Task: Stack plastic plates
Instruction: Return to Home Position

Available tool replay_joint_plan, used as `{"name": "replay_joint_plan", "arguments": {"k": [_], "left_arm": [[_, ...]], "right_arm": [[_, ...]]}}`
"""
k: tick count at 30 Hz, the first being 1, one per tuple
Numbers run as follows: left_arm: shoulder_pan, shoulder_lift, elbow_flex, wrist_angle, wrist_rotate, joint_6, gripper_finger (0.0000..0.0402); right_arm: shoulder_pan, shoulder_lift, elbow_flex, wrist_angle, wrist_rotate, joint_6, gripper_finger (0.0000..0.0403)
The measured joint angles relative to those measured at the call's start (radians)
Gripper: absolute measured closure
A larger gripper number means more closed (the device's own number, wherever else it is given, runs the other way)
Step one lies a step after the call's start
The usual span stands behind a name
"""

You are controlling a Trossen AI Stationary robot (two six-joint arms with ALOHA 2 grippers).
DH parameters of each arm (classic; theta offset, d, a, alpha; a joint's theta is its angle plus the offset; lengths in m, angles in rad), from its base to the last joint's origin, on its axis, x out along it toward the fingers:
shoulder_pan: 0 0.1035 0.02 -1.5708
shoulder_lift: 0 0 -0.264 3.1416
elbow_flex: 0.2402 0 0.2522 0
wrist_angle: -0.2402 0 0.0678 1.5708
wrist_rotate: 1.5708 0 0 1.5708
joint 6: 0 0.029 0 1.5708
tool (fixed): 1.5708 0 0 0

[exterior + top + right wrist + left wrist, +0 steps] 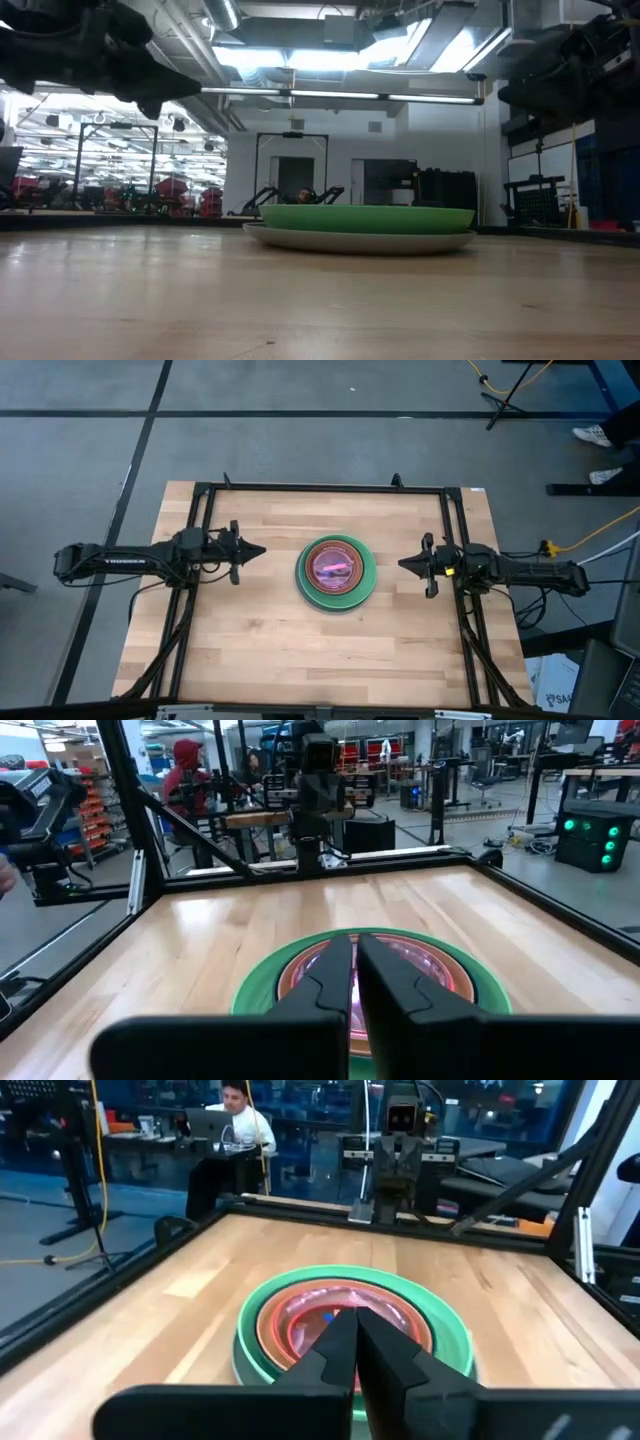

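The plastic plates sit nested in one stack at the table's middle: a grey plate at the bottom, a mint green one on it, then brown and small translucent pink ones inside. The other plates are hidden within the stack. My left gripper hovers shut to the stack's left, above the table, pointing at it. My right gripper hovers shut to the stack's right, also pointing at it. Neither touches anything.
A black metal frame runs along the table's far edge and both sides. Bare wooden tabletop lies all around the stack. People sit and stand at desks beyond the table.
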Motion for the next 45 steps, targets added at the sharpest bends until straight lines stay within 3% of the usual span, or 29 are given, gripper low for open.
{"name": "replay_joint_plan", "arguments": {"k": [5,12,14,21,23,32,45], "left_arm": [[-0.058,-0.124,-0.005,-0.082,-0.052,-0.005,0.0397],[-0.115,-0.316,-0.146,-0.087,-0.172,-0.013,0.0397],[-0.114,-0.372,-0.147,-0.152,-0.196,-0.024,0.0397],[-0.115,-0.517,-0.148,-0.220,0.012,0.016,0.0397],[-0.115,-0.514,-0.139,-0.231,0.029,0.031,0.0397],[-0.114,-0.506,-0.143,-0.258,-0.120,0.052,0.0397],[-0.115,-0.496,-0.143,-0.262,-0.120,0.074,0.0397]], "right_arm": [[0.000,0.000,-0.014,0.006,0.000,0.004,0.0386],[0.000,0.000,-0.014,0.009,0.000,0.001,0.0386],[0.000,0.000,-0.014,0.015,0.000,0.001,0.0386],[0.000,0.000,-0.014,0.012,0.000,0.001,0.0386],[0.000,0.000,-0.014,0.007,-0.001,0.010,0.0386],[0.000,0.001,-0.014,-0.009,0.004,-0.007,0.0386],[0.000,0.001,-0.014,-0.025,0.008,-0.007,0.0386]]}}
